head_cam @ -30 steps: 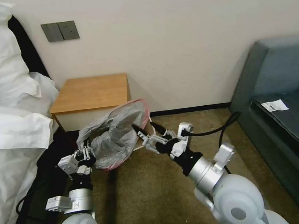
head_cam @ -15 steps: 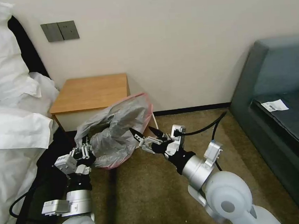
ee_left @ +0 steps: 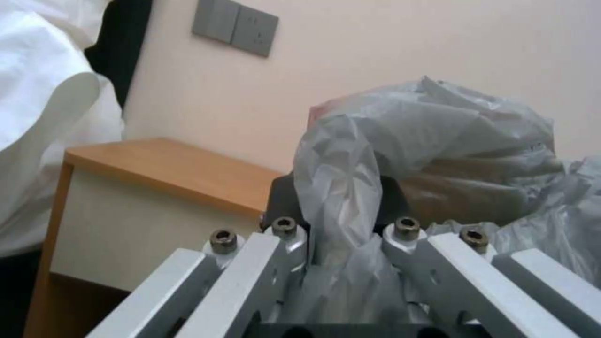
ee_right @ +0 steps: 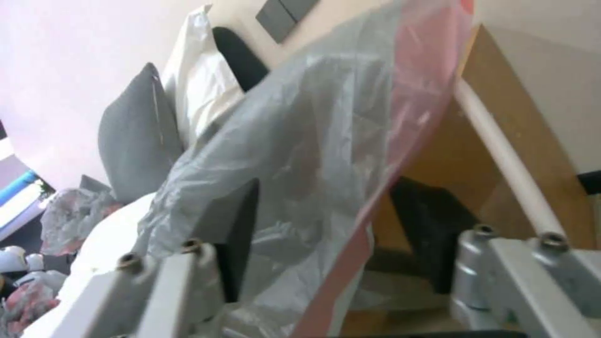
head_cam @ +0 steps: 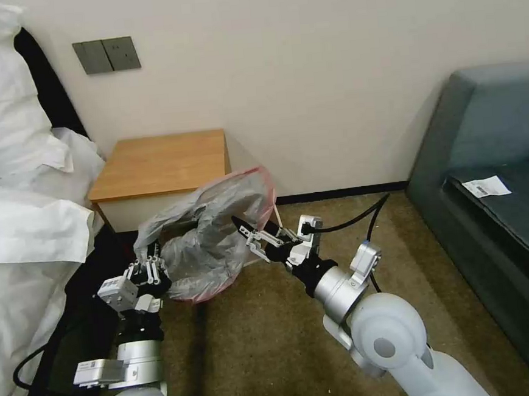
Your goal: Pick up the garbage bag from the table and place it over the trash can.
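Observation:
The garbage bag (head_cam: pixel 210 242), crinkly grey with a pinkish-red edge, hangs puffed up in front of the table (head_cam: pixel 161 163). My left gripper (head_cam: pixel 151 269) is shut on a bunched fold at the bag's near left side; the left wrist view shows the fold of the bag (ee_left: pixel 341 188) pinched by that gripper (ee_left: pixel 338 211). My right gripper (head_cam: pixel 251 228) is open at the bag's right side. In the right wrist view the red edge of the bag (ee_right: pixel 350 155) runs between its spread fingers (ee_right: pixel 228 230). The trash can's whitish rim (head_cam: pixel 274 212) (ee_right: pixel 501 155) peeks out behind the bag; the rest of it is hidden.
White bedding (head_cam: pixel 16 229) lies close on the left beside my left arm. A grey sofa (head_cam: pixel 496 192) with a paper slip (head_cam: pixel 486 186) stands on the right. Brown carpet (head_cam: pixel 258 345) spreads between them. The wall with a grey switch plate (head_cam: pixel 106 55) is behind the table.
My right gripper has moved left to the bag, and its fingers now straddle the red edge. The bag's edge has spread slightly to the right. The left gripper has hardly moved.

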Controlling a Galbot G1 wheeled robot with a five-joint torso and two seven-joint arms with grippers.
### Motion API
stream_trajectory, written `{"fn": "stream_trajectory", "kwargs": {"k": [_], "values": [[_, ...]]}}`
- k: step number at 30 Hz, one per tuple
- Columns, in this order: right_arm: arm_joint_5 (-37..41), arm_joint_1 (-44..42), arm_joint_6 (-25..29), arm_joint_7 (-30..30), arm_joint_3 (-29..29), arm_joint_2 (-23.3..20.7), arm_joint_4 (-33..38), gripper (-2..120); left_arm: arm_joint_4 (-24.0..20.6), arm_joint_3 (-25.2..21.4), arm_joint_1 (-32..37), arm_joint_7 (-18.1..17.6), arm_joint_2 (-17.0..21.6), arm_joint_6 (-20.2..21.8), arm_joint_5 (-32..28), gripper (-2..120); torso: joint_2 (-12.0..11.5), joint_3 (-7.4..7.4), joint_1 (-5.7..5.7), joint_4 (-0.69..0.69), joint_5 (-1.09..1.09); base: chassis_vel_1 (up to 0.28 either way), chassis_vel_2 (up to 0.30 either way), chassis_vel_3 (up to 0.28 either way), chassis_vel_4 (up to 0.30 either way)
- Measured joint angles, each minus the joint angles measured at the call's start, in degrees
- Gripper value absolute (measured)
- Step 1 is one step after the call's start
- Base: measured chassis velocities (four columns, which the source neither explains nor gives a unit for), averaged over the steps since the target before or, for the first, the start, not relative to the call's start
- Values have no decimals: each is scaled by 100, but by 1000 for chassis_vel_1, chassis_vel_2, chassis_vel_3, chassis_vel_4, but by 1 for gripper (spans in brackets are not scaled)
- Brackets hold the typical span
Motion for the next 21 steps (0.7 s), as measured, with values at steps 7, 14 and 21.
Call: {"fn": "stream_trajectory", "kwargs": {"k": [7, 14, 21], "values": [[-80, -18, 20, -44, -17, 4, 3, 25, 70, -26, -33, -12, 22, 13, -10, 11, 0, 0, 0, 0, 0, 0, 0, 0, 0], [-147, -24, 51, -81, -13, -44, 36, 2, 110, -27, -74, -66, 40, 94, -130, 11, 0, 0, 0, 0, 0, 0, 0, 0, 0], [-232, -59, 72, -101, 18, -88, 101, 0, 135, -32, -103, -101, 48, 125, -151, 11, 0, 0, 0, 0, 0, 0, 0, 0, 0]]}}
